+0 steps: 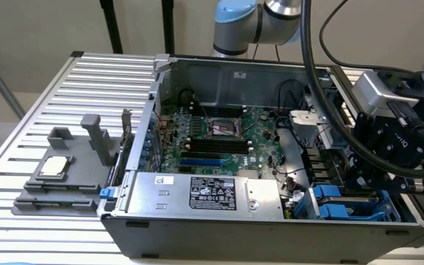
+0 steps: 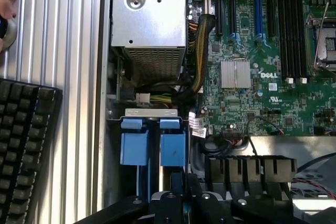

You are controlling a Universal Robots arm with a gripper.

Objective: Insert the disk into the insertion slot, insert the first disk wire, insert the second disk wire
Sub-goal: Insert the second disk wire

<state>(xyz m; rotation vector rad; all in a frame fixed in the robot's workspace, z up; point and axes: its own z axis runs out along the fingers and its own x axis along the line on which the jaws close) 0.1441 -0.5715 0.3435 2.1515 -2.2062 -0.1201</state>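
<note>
My gripper [image 1: 363, 185] hangs over the front corner of the open computer case, at the exterior view's right. It is directly above the insertion slot [image 1: 344, 208], a grey metal cage with blue plastic parts. In the wrist view two blue tabs [image 2: 131, 148] [image 2: 173, 148] lie side by side in the insertion slot [image 2: 152, 113]. The shut gripper [image 2: 177, 184] reaches the near end of one tab. A thin blue edge shows between its fingers; I cannot tell whether it is gripped. The disk's silver body is hidden. A white connector [image 2: 143, 98] on yellow-black wires lies just beyond the cage.
The silver power-supply box [image 1: 197, 193] sits beside the cage, with the motherboard [image 1: 212, 138] behind it. A grey fixture [image 1: 64, 176] with posts stands on the slatted table at the exterior view's left. A black keyboard [image 2: 23, 145] and a hand [image 2: 5, 3] lie outside the case.
</note>
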